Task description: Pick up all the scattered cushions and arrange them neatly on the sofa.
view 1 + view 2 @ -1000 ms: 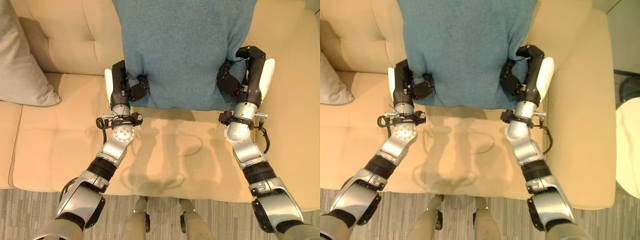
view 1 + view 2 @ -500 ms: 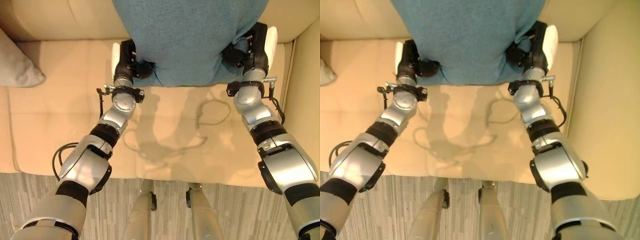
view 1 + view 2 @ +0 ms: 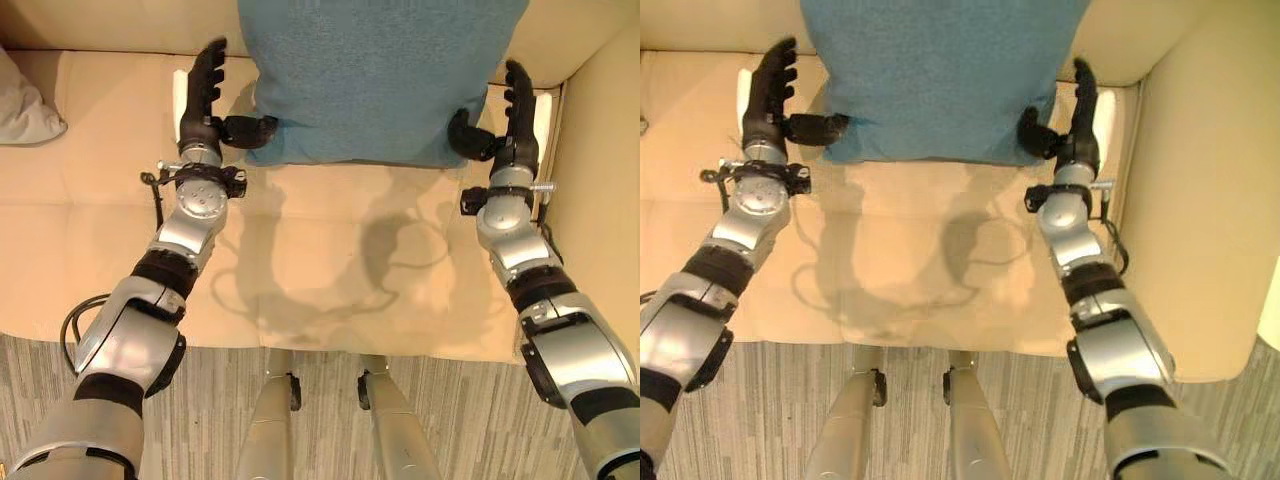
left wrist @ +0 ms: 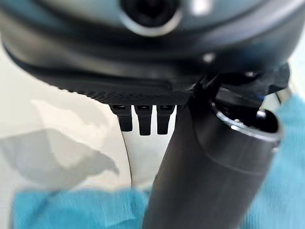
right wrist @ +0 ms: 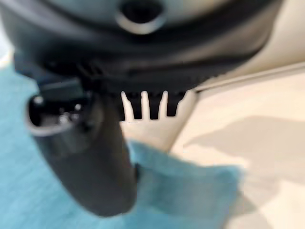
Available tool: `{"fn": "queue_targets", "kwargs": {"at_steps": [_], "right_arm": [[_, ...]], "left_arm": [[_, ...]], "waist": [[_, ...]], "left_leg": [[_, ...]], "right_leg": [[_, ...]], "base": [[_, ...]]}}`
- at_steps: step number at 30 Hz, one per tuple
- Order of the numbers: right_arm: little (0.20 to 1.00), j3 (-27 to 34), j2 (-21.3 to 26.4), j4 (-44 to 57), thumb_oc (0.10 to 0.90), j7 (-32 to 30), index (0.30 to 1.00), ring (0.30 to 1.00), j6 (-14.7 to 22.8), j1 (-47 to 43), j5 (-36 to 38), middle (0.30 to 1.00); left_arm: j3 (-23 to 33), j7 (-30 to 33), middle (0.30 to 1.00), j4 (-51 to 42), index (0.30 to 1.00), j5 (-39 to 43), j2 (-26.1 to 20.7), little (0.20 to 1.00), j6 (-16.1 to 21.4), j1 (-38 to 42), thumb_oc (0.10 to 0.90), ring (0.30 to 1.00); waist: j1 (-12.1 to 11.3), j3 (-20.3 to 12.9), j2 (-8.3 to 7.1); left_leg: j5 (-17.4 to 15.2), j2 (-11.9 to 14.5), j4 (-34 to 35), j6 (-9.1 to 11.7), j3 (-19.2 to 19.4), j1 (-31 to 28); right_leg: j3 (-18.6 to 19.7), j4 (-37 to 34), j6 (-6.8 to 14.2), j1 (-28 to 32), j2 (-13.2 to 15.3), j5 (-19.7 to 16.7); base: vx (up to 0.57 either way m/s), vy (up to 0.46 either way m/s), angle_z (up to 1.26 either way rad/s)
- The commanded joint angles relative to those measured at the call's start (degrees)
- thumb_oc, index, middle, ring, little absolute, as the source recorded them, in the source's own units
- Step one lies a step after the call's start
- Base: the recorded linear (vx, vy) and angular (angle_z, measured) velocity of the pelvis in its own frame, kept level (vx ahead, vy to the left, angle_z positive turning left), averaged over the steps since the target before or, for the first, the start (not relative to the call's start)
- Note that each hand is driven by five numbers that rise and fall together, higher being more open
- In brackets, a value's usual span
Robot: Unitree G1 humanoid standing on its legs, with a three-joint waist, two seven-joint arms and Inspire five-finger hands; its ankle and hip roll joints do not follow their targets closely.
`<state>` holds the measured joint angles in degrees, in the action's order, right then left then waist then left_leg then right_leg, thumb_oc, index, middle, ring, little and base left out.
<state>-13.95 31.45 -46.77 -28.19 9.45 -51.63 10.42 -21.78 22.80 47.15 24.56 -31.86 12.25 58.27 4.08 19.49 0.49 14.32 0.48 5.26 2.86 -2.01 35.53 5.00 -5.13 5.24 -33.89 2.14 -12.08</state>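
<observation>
Far upper left of the left eye view: a grey cushion [image 3: 22, 105] is lying on the sofa [image 3: 90, 250] seat, only its corner showing.

Left of centre: my left hand [image 3: 200, 95] is standing released, fingers straight and pointing up the frame, thumb reaching sideways toward the lower left corner of the teal cushion [image 3: 375, 75]. I cannot tell whether the thumb tip is touching the fabric.

Centre top: the teal cushion is sitting upright on the seat, apparently leaning against the backrest, its lower edge on the seat.

Right of centre: my right hand [image 3: 510, 125] is mirroring the left, fingers straight, thumb hooking in at the cushion's lower right corner. Released as well.

Judgement: I am letting go of the placed cushion. To do it well I am planning to draw both hands outward evenly and then back toward me, so neither thumb is snagging the fabric and tipping the cushion forward. If it is slumping, a light flat-fingered push at both lower corners should square it.
</observation>
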Motion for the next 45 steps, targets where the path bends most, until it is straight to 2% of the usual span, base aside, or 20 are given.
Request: {"fn": "queue_targets", "kwargs": {"at_steps": [1, 3, 4, 6, 8, 9, 11, 13, 18, 23, 32, 39, 40, 41, 42, 43, 45], "right_arm": [[0.900, 4.29, 6.82, 2.20, 0.800, -0.38, 0.900, 0.900, 4.53, 9.19, -2.35, 0.900], [0.900, 6.17, 6.94, 3.27, 0.800, 0.02, 0.900, 0.900, 4.68, 12.31, -2.27, 0.900], [0.900, 10.23, 6.36, 5.40, 0.800, 1.68, 0.900, 0.900, 5.01, 20.66, -2.24, 0.900], [0.900, 13.67, 5.16, 8.36, 0.800, 3.52, 0.900, 0.900, 5.36, 28.45, -3.23, 0.900], [0.900, 16.53, 3.23, 10.97, 0.800, 5.01, 0.900, 0.900, 5.34, 35.55, -4.22, 0.900], [0.900, 16.56, 3.21, 11.14, 0.800, 5.02, 0.900, 0.900, 5.28, 35.73, -4.25, 0.900], [0.900, 18.12, 0.26, 12.07, 0.800, 7.08, 0.900, 0.900, 4.74, 42.14, -5.03, 0.900], [0.900, 18.81, -1.48, 13.11, 0.800, 8.70, 0.900, 0.900, 3.96, 46.26, -6.47, 0.900], [0.900, 17.44, -5.62, 14.05, 0.800, 11.68, 0.900, 0.900, 2.61, 53.30, -10.05, 0.900], [0.900, 14.36, -7.39, 12.25, 0.800, 13.82, 0.900, 0.900, 2.35, 55.58, -11.79, 0.900], [0.900, 7.93, -10.49, 3.42, 0.800, 16.11, 0.900, 0.900, 1.82, 57.83, -14.80, 0.900], [0.900, 7.07, -11.73, -5.10, 0.800, 15.21, 0.900, 0.900, 1.28, 56.02, -12.11, 0.900], [0.900, 6.93, -11.67, -6.22, 0.800, 14.91, 0.900, 0.900, 0.98, 55.12, -11.49, 0.900], [0.900, 6.57, -11.83, -7.78, 0.800, 14.77, 0.900, 0.900, 0.70, 54.24, -11.04, 0.900], [0.900, 6.45, -12.11, -8.71, 0.800, 14.64, 0.900, 0.900, 0.65, 54.16, -11.07, 0.900], [0.900, 6.44, -12.11, -8.74, 0.800, 14.64, 0.900, 0.900, 0.67, 54.15, -11.07, 0.900], [0.900, 6.39, -12.67, -10.58, 0.800, 14.22, 0.900, 0.900, 0.35, 54.16, -11.48, 0.900]], "left_arm": [[5.71, 0.23, 0.900, 0.27, 0.900, -1.13, -4.56, 0.900, 6.79, -2.79, 0.800, 0.900], [6.80, -0.05, 0.900, -0.94, 0.900, -1.24, -5.11, 0.900, 6.86, -5.42, 0.800, 0.900], [9.73, -1.10, 0.900, -4.69, 0.900, -3.06, -6.20, 0.900, 6.58, -12.75, 0.800, 0.900], [12.63, -2.03, 0.900, -8.97, 0.900, -5.93, -5.82, 0.900, 6.30, -20.63, 0.800, 0.900], [15.52, -3.05, 0.900, -13.54, 0.900, -7.75, -3.45, 0.900, 5.93, -29.45, 0.800, 0.900], [15.56, -3.02, 0.900, -13.72, 0.900, -7.80, -3.43, 0.900, 5.86, -29.65, 0.800, 0.900], [18.01, -5.89, 0.900, -15.92, 0.900, -6.76, 1.23, 0.900, 5.21, -39.35, 0.800, 0.900], [18.98, -7.55, 0.900, -17.56, 0.900, -8.15, 3.44, 0.900, 4.33, -45.83, 0.800, 0.900], [20.88, -10.46, 0.900, -14.24, 0.900, -8.80, 9.79, 0.900, 1.45, -56.80, 0.800, 0.900], [19.42, -11.89, 0.900, -7.75, 0.900, -12.27, 11.82, 0.900, -0.44, -60.06, 0.800, 0.900], [18.81, -12.18, 0.900, 13.91, 0.900, -17.96, 16.09, 0.900, -3.07, -61.50, 0.800, 0.900], [18.22, -11.35, 0.900, 19.33, 0.900, -17.97, 17.02, 0.900, -3.57, -58.98, 0.800, 0.900], [17.68, -11.00, 0.900, 19.07, 0.900, -17.79, 16.91, 0.900, -3.51, -58.18, 0.800, 0.900], [16.73, -11.08, 0.900, 19.19, 0.900, -17.96, 17.15, 0.900, -3.51, -56.85, 0.800, 0.900], [16.44, -11.23, 0.900, 19.32, 0.900, -18.34, 17.48, 0.900, -3.58, -56.74, 0.800, 0.900], [16.44, -11.22, 0.900, 19.33, 0.900, -18.34, 17.49, 0.900, -3.58, -56.74, 0.800, 0.900], [16.21, -11.38, 0.900, 19.62, 0.900, -18.57, 18.28, 0.900, -3.80, -56.82, 0.800, 0.900]], "waist": [[0.62, -9.11, 0.99], [0.75, -9.56, 0.91], [0.94, -10.49, 0.64], [1.13, -11.38, 0.36], [1.24, -12.39, 0.03], [1.26, -12.48, 0.02], [1.25, -13.57, -0.43], [1.07, -14.15, -0.58], [0.56, -15.16, -1.14], [0.36, -15.61, -1.59], [-0.20, -16.90, -2.20], [0.07, -15.46, -2.18], [-0.06, -14.61, -2.56], [0.46, -13.67, -3.68], [0.80, -13.76, -4.23], [0.81, -13.68, -4.13], [1.74, -14.44, -4.69]], "left_leg": [[-8.40, -1.13, -0.26, 2.72, 0.61, -6.00], [-8.31, -1.14, -0.26, 2.68, 0.72, -6.57], [-8.91, -1.03, -0.26, 2.54, 0.78, -8.42], [-9.80, -0.76, -0.26, 2.40, 0.89, -10.61], [-10.40, -0.52, -0.26, 2.20, 1.01, -12.82], [-10.13, -0.55, -0.26, 2.21, 1.02, -12.67], [-10.75, -0.24, -0.26, 2.03, 1.04, -15.77], [-11.05, 0.01, -0.26, 1.91, 1.20, -17.82], [-11.60, 0.67, -0.26, 1.54, 1.32, -22.41], [-12.18, 1.21, -0.26, 1.14, 1.45, -26.00], [-13.29, 2.37, -0.26, 0.54, 0.73, -31.87], [-11.63, 2.38, -1.46, 1.01, -0.16, -29.30], [-11.99, 1.87, -4.39, 0.99, -0.04, -27.27], [-15.89, 0.95, -10.41, 0.70, 1.22, -25.15], [-18.28, 0.44, -13.55, 0.41, 1.50, -25.36], [-18.66, 0.54, -14.05, 0.42, 1.45, -25.22], [-20.92, 0.98, -20.38, 0.02, 1.75, -27.78]], "right_leg": [[-1.74, 0.13, 2.83, 4.82, -0.46, 7.72], [-1.91, 0.13, 2.81, 5.44, -0.41, 7.67], [-2.24, 0.13, 2.67, 7.42, -0.36, 8.24], [-2.46, 0.13, 2.58, 9.75, -0.32, 9.13], [-2.76, 0.13, 2.40, 12.14, -0.25, 9.83], [-2.75, 0.13, 2.41, 12.00, -0.22, 9.62], [-3.29, 0.13, 2.09, 15.43, -0.31, 10.46], [-3.66, 0.13, 1.82, 17.41, -0.29, 10.97], [-4.30, 0.13, 1.23, 22.32, -0.45, 11.92], [-4.64, 0.13, 0.90, 26.20, -0.68, 12.66], [-4.03, 0.52, -0.25, 32.02, -1.81, 14.61], [-3.59, 0.13, -1.39, 31.23, -2.64, 15.00], [-3.83, 0.13, -1.55, 30.88, -2.22, 14.69], [-4.60, 0.43, -1.71, 29.00, -0.89, 13.63], [-5.03, 0.54, -1.63, 28.15, -0.20, 13.12], [-5.08, 0.58, -1.63, 28.24, -0.31, 13.18], [-6.08, 0.47, -1.78, 27.40, 0.41, 12.07]], "base": [[0.04, -0.017, 0.00], [0.06, -0.015, 0.03], [0.13, -0.025, 0.04], [0.13, -0.027, 0.05], [0.10, -0.015, 0.08], [0.07, -0.015, 0.12], [0.12, -0.038, 0.09], [0.11, -0.027, -0.06], [0.08, -0.037, 0.00], [0.04, -0.039, 0.01], [0.02, -0.045, 0.00], [-0.09, -0.047, 0.12], [-0.34, -0.023, 0.37], [-0.35, -0.007, 0.46], [-0.26, 0.000, 0.48], [-0.13, 0.026, 0.64], [-0.08, 0.053, 0.56]]}}
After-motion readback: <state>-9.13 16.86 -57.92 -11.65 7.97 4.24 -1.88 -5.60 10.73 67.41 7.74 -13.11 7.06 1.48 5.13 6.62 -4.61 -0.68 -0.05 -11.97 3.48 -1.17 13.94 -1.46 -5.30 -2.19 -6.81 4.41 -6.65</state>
